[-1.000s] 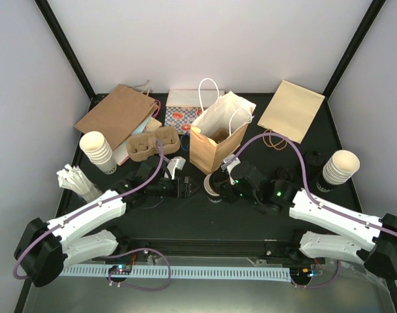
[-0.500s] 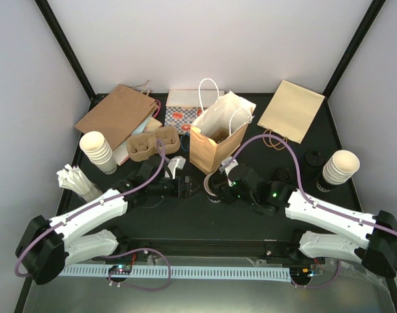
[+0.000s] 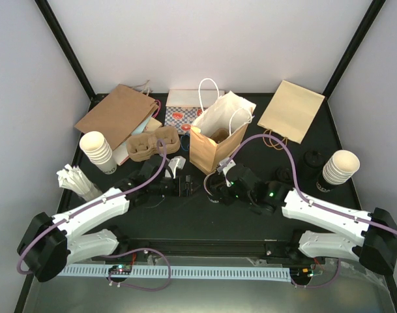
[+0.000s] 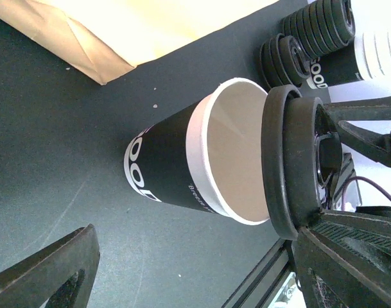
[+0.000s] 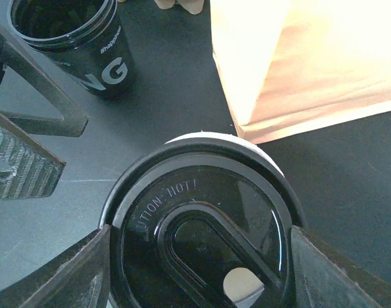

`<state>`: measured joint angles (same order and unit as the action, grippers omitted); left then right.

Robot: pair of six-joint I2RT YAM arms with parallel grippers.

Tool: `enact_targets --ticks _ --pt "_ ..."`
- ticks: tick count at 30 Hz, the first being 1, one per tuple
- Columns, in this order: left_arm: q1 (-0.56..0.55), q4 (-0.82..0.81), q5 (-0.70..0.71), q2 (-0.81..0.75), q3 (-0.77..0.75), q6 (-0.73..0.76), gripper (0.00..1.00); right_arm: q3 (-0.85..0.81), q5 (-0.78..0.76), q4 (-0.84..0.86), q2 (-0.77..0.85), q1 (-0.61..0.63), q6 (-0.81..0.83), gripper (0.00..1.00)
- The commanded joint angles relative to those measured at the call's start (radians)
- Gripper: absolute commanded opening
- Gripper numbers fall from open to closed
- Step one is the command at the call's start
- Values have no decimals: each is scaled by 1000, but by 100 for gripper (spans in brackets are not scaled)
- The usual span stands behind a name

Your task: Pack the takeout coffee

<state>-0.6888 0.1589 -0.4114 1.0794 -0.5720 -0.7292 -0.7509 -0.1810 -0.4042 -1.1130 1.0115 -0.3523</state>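
A black paper cup (image 4: 166, 170) with a white rim and pale inside stands on the black table between the two arms. My right gripper (image 5: 201, 256) is shut on a black lid (image 5: 201, 224) marked "CAUTION: HOT!". The lid (image 4: 291, 167) sits tilted just over the cup's mouth, and only a sliver of the white rim (image 5: 201, 136) shows under it. My left gripper (image 4: 195, 253) is open beside the cup, its fingers wide apart and touching nothing. A small black takeout coffee cup (image 5: 73, 38), dark inside, stands beyond the left fingers (image 5: 28, 115).
An open brown paper bag (image 3: 214, 140) stands just behind the cup. A cardboard cup tray (image 3: 152, 143) lies to its left. Stacked paper cups stand at left (image 3: 97, 151) and right (image 3: 339, 168), with spare lids (image 4: 311, 38) nearby. Flat bags (image 3: 117, 114) (image 3: 291, 109) lie at the back.
My right gripper has moved down a little with the lid and now sits over the paper cup's mouth. The left arm has barely moved.
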Motion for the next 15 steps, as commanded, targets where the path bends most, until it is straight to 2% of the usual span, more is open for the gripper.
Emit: enact_targets --ticks 1,15 --pt "6 -34 10 7 -36 -14 85 16 3 49 -6 4 5 57" --pt "11 -38 4 -11 -34 -19 82 14 -17 68 -32 4 35 57"
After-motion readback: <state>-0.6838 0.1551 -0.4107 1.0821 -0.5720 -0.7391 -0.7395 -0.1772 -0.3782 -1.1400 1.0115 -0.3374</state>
